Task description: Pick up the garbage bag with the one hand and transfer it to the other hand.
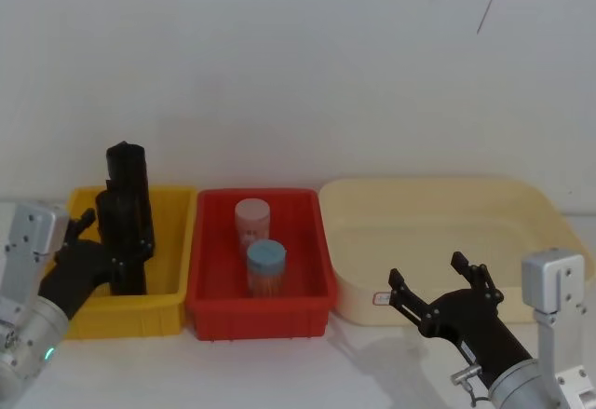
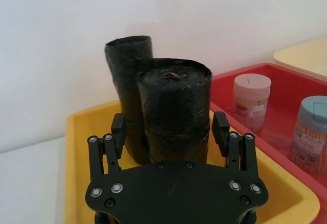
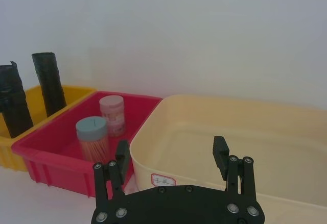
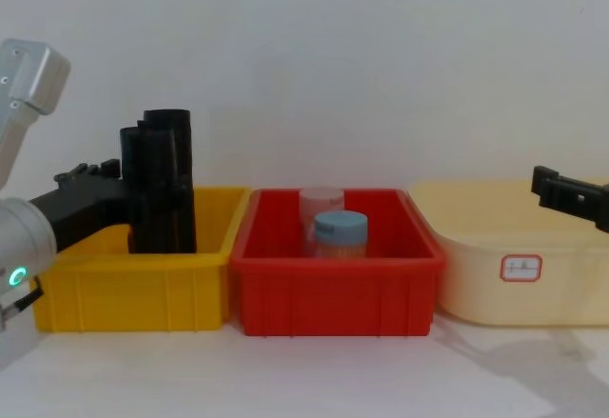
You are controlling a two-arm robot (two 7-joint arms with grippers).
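Note:
Two black rolls stand upright in the yellow bin [image 1: 168, 206]. The nearer one, the garbage bag [image 2: 173, 112], has a small red mark at its top end. My left gripper [image 2: 169, 127] is open, one finger on each side of the bag's lower half; the far finger sits against it. In the chest view the left gripper [image 4: 100, 194] reaches in from the left beside the rolls [image 4: 157, 189]. My right gripper [image 1: 428, 274] hovers open and empty in front of the cream tub [image 1: 438, 213]; the right wrist view shows the same right gripper [image 3: 171, 152].
The second black roll [image 2: 127, 81] stands just behind the bag, with a gap between them. A red bin [image 1: 307, 288] in the middle holds a blue-lidded jar [image 1: 266, 267] and a pink-lidded jar [image 1: 251, 223]. A white wall runs close behind the bins.

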